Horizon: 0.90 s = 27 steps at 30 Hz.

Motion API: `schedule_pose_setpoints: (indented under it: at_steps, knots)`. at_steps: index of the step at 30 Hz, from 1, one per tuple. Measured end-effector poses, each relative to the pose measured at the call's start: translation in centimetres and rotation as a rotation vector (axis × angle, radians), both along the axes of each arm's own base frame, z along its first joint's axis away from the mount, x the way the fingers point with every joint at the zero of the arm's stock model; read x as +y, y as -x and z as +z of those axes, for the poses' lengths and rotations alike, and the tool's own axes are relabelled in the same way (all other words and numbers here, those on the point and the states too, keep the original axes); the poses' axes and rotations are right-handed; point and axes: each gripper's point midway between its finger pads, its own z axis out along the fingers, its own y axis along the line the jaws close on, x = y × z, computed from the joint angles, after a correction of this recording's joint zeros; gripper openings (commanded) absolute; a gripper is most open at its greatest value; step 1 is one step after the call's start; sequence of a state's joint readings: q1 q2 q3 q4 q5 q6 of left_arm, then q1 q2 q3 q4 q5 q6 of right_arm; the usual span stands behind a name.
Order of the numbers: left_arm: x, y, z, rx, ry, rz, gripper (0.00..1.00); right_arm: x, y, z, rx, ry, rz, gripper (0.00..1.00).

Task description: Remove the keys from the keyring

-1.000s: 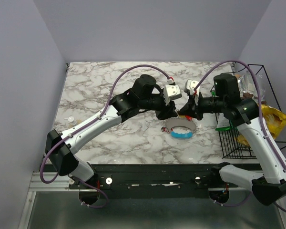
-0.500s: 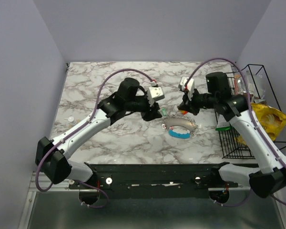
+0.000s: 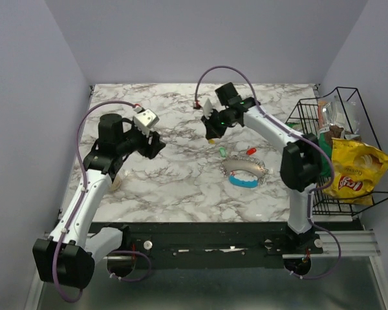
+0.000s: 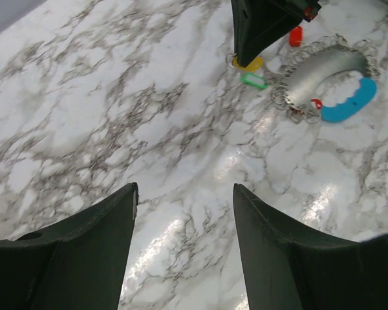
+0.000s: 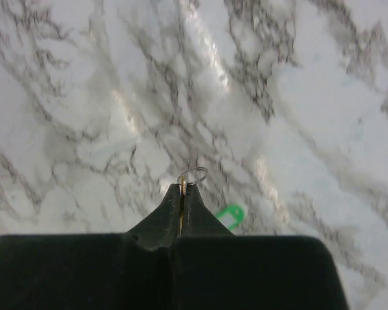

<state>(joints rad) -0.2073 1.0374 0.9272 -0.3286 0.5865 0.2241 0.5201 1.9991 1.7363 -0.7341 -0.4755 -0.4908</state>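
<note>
White marble table (image 3: 181, 187) between plain lavender walls (image 3: 200, 39).

A white table (image 3: 174, 187) veined with grey marble fills the scene; a black wire basket (image 3: 346, 88) stands at its right edge; a yellow crisp bag (image 3: 354, 173) leans in the basket; behind it sit a clear crinkled packet (image 3: 341, 115) and something green (image 3: 324, 140); pale lilac walls (image 3: 32, 97) enclose the space.

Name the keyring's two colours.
The keyring is grey and bright blue, clearest in the left wrist view.
</note>
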Motion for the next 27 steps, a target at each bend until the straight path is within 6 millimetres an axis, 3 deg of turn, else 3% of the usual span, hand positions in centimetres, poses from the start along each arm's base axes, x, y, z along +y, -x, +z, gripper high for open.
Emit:
schedule_pose_setpoints:
  at_steps: [3, 6, 8, 10, 14, 16, 18, 19, 20, 23, 25, 27]
  knots:
    - [3.2, -0.5, -0.6, 0.008, -0.002, 0.105, 0.7, 3.8, -2.5, -0.4, -0.044, -0.01, 0.013, 0.05]
    - [4.9, -0.2, -1.0, 0.01, -0.003, 0.16, 0.7, 7.1, -5.2, -0.4, -0.108, -0.029, -0.004, 0.22]
    - [5.7, 0.1, -1.2, 0.007, 0.001, 0.187, 0.7, 9.0, -7.5, 0.0, -0.171, -0.049, -0.021, 0.42]
    - [6.0, 0.4, -1.4, 0.011, 0.004, 0.2, 0.7, 9.7, -9.1, 0.1, -0.226, -0.053, -0.045, 0.57]
    - [6.1, 0.7, -1.8, 0.029, 0.005, 0.205, 0.7, 9.4, -10.2, -0.5, -0.287, -0.011, -0.079, 0.68]
    - [6.0, 0.8, -1.9, 0.035, 0.008, 0.198, 0.71, 8.4, -10.0, -1.3, -0.296, 0.021, -0.098, 0.68]
    - [5.8, 1.0, -1.8, 0.044, 0.012, 0.188, 0.72, 6.5, -8.4, -2.5, -0.274, 0.066, -0.106, 0.68]
    - [5.7, 1.2, -1.8, 0.05, 0.016, 0.177, 0.73, 4.9, -6.6, -5.1, -0.219, 0.123, -0.097, 0.68]
    - [5.5, 1.3, -1.7, 0.054, 0.02, 0.166, 0.73, 3.7, -5.8, -3.5, -0.231, 0.125, -0.104, 0.68]
    - [5.0, 1.5, -1.1, 0.046, 0.031, 0.132, 0.73, -1.0, -1.5, -2.8, -0.204, 0.174, -0.094, 0.67]
    - [4.8, 1.5, -0.8, 0.042, 0.036, 0.117, 0.74, -4.1, -0.6, -1.3, -0.227, 0.178, -0.12, 0.63]
    - [4.4, 1.6, -0.9, 0.048, 0.039, 0.099, 0.74, -7.7, -0.9, -0.2, -0.241, 0.181, -0.191, 0.61]
